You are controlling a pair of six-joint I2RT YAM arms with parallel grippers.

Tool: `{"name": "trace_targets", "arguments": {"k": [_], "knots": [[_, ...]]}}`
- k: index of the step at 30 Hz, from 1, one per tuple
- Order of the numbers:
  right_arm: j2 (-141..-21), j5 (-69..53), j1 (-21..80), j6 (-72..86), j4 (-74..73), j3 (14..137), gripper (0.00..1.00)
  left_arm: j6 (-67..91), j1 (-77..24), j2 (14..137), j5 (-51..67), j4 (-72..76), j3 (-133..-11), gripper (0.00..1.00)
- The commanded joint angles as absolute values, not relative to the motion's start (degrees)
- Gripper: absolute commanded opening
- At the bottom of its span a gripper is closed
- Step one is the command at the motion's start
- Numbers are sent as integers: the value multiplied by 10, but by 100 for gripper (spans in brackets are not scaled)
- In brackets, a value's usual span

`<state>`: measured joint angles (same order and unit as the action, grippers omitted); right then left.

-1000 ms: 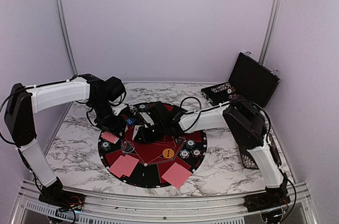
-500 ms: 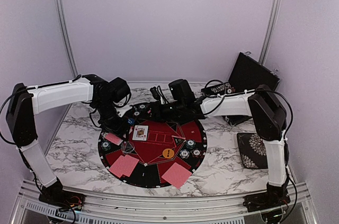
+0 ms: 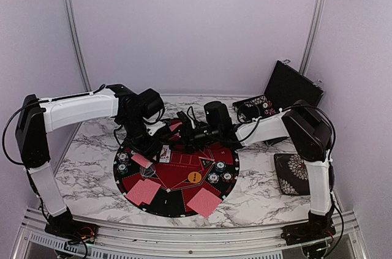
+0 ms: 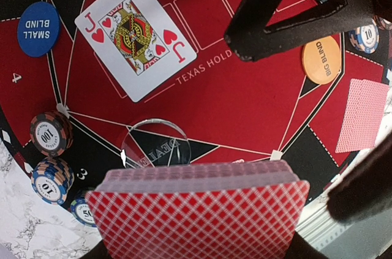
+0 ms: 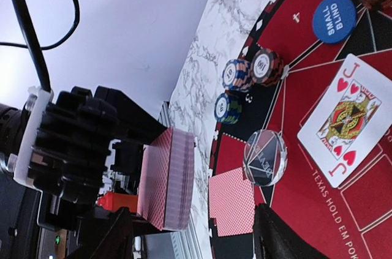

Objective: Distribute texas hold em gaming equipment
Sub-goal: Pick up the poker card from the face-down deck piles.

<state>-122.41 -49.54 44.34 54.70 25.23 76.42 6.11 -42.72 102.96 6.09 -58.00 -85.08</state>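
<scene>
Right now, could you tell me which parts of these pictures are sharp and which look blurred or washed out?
Left wrist view: the jack of hearts is sharp, the card deck close to the lens is softer. Right wrist view: the left gripper is dark, the wall pale. Top view: small print unreadable.

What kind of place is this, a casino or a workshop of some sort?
Most likely a robot test bench, not a casino: two robot arms bolted to a marble-patterned table inside plain pale walls. A round Texas Hold'em mat lies on it, with a jack of hearts face up, and an open black case behind.

arms: white shells, black joints | black cables | black gripper (image 3: 149,144)
</scene>
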Motion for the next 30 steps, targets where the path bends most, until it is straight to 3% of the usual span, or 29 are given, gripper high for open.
{"name": "trace_targets", "arguments": {"k": [1,21,30], "knots": [[-1230,-526,441,598,337,755,66,55,-433,1033,60,-602,-876,46],[-1284,-541,474,650,384,801,65,52,-440,1038,57,-605,-888,46],[-1287,-514,470,625,340,800,56,52,-440,1032,54,-606,-885,46]]}}
